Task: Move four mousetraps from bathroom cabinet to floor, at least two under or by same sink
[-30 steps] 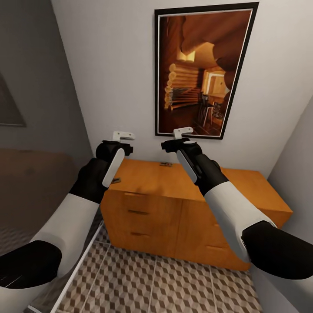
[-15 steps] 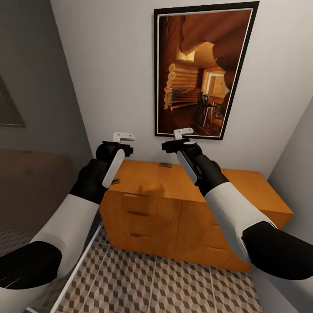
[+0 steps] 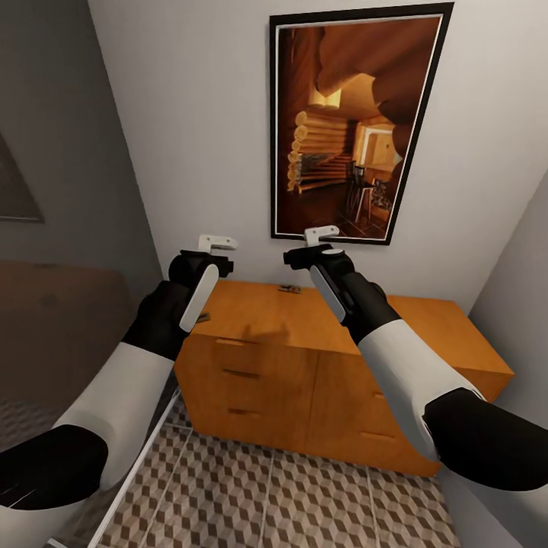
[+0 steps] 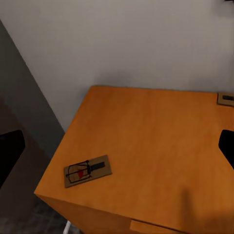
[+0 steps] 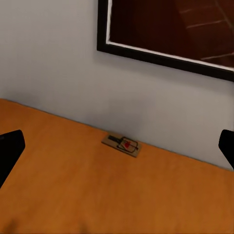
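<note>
Right now we stand facing the cabinet, an orange-brown chest of drawers pushed against a white wall, with a framed picture of a log interior hanging above it. Both our arms are raised over its top. Our left gripper hovers above the cabinet's left end, and our right gripper hovers above the middle of the top, nearer the wall. From the head view we cannot tell how far either pair of fingers is spread. In each wrist view, though, the dark fingertips sit far out at the picture's edges with nothing between them, so both hands look wide and hold nothing; the right one's tips show the same way.

One mousetrap lies flat near the front left corner of the cabinet top, its red mark and wire facing up. A second mousetrap lies flat close to the back wall, under the picture frame; we also see it as a small dark shape in the head view. The patterned cube-tile bathroom floor spreads out in front of the cabinet.
</note>
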